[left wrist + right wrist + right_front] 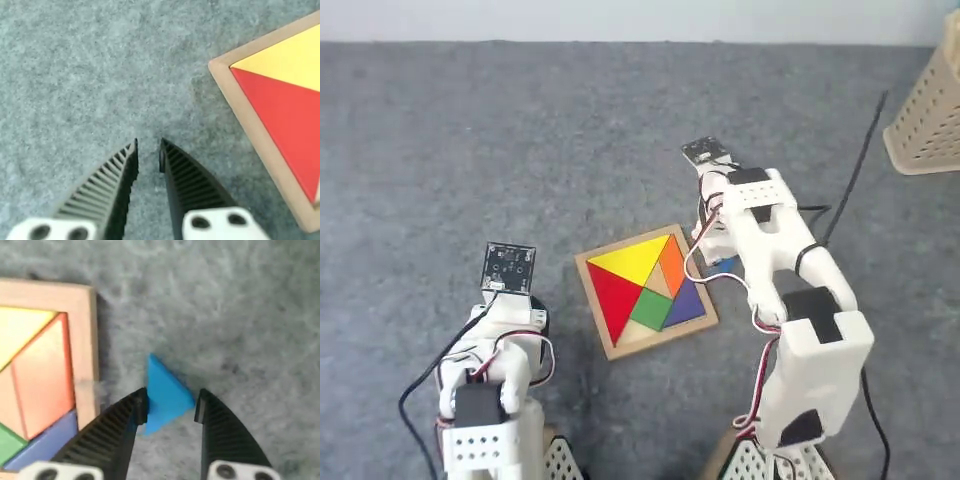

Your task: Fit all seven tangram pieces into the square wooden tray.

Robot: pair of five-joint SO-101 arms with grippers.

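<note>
Nearly there, by the look of it. The square wooden tray [597, 306] sits mid-table on the grey felt, and five coloured pieces lie flat inside it: the yellow triangle [632, 260] and red triangle [613, 300] fill the half toward the left arm, with the orange piece [672, 265], green square [650, 308] and purple triangle [687, 300] packed against the other side. Two wood-coloured patches remain, one at the centre and one along the near edge. I can't tell whether each is bare tray floor or a plain piece.

The blue triangle [167, 400] is what's plainly left. It lies on the felt just outside the tray's edge nearest the right arm. The right gripper [172, 395] is low over it, jaws spread to either side and not yet clamped. The left gripper [148, 145] hangs over bare felt off the tray's corner, its jaws parted by a narrow gap, holding nothing.
</note>
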